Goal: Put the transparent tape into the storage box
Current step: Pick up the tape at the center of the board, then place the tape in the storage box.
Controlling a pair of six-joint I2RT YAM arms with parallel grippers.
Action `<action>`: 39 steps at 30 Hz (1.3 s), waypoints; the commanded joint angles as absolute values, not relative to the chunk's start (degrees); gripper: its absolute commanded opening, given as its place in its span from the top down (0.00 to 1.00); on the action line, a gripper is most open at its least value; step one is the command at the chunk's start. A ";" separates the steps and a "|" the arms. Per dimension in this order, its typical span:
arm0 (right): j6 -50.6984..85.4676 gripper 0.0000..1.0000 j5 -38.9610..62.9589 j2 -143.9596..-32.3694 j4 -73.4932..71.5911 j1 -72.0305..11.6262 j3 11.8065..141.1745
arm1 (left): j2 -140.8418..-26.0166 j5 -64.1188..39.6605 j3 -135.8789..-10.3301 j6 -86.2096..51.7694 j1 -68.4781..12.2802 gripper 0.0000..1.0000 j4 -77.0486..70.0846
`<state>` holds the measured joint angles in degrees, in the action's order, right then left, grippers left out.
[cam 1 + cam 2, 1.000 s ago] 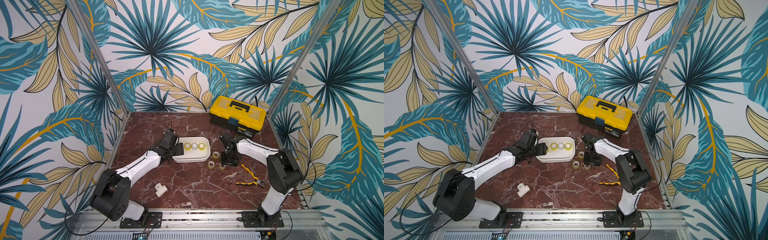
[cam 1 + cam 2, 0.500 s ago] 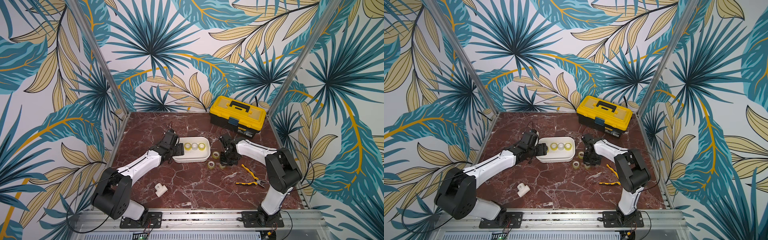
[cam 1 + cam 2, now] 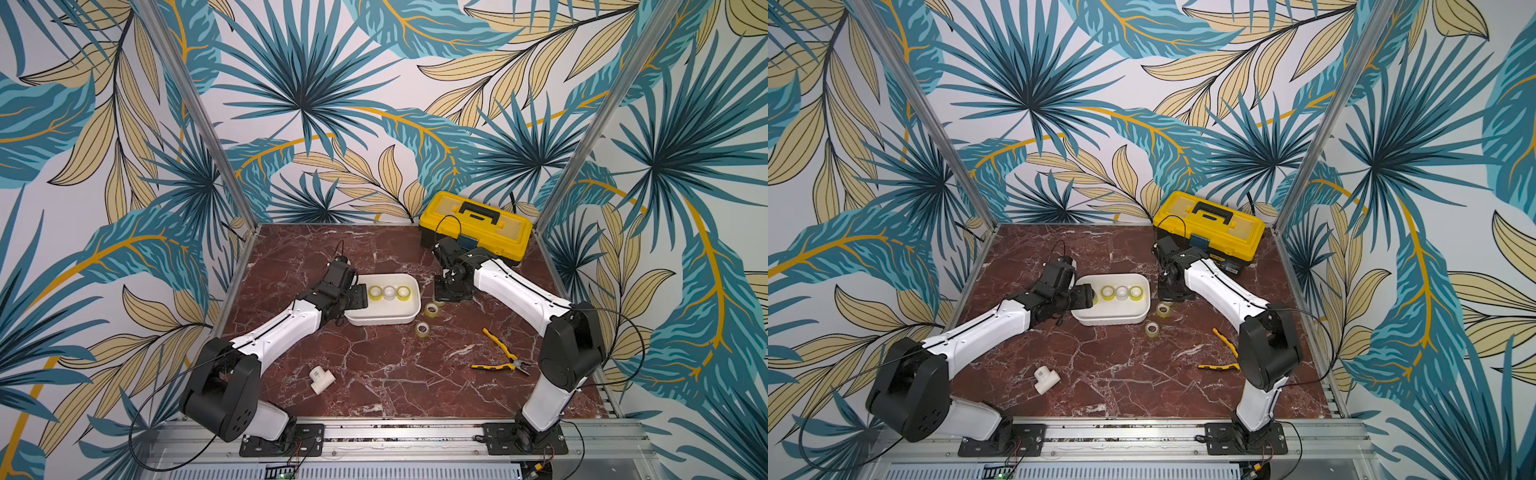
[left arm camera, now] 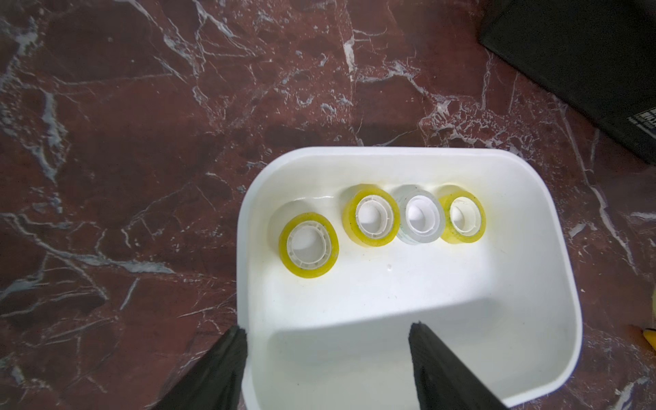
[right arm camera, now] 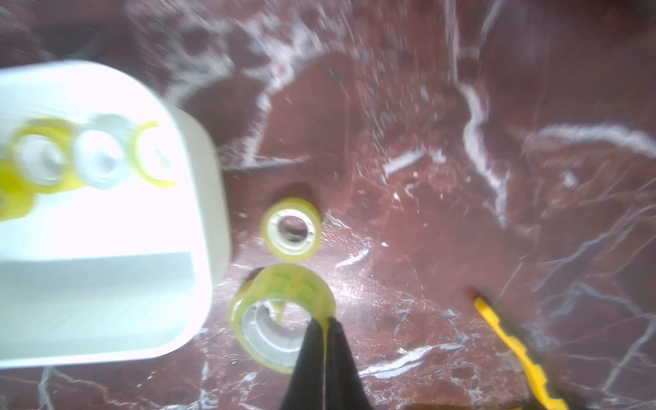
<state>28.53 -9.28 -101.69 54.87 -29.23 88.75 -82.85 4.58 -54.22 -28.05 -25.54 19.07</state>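
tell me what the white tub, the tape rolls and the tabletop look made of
The white tub looks like plastic: smooth, slightly glossy, moulded rounded corners. The tape rolls look like clear, mostly yellowish film wound on white ribbed cores, probably plastic. The tabletop shows red marble with white veins; real stone or print, cannot tell.

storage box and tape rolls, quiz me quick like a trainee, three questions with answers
1. How many tape rolls lie in the storage box?
2. True or false: the left gripper is shut on a roll.
3. The right gripper pinches: A the pliers, B a loose tape roll, C the pipe fitting?
Key: 1) four; 2) false, it is open; 3) B.
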 commanded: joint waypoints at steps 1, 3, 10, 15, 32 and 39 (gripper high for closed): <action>25.14 1.00 -13.25 -102.66 61.05 -32.24 93.75 | -80.49 5.72 -57.26 -26.96 -25.71 0.23 19.77; 24.07 1.00 -13.79 -104.38 62.11 -34.28 97.30 | -80.07 5.67 -57.22 -27.03 -25.75 0.23 19.95; 19.09 1.00 -12.81 -111.43 64.10 -40.59 107.21 | -78.97 5.72 -56.85 -26.89 -25.47 0.22 20.94; 17.95 1.00 -11.12 -117.33 63.91 -42.24 110.01 | -78.40 5.71 -56.69 -27.06 -25.09 0.22 21.25; 19.05 0.97 -15.97 -129.14 60.71 -42.37 108.85 | -78.90 3.49 -55.28 -26.41 -21.73 0.22 21.05; 19.85 0.78 -17.44 -129.64 60.83 -42.36 108.63 | -79.03 2.56 -54.85 -25.93 -20.61 0.22 20.99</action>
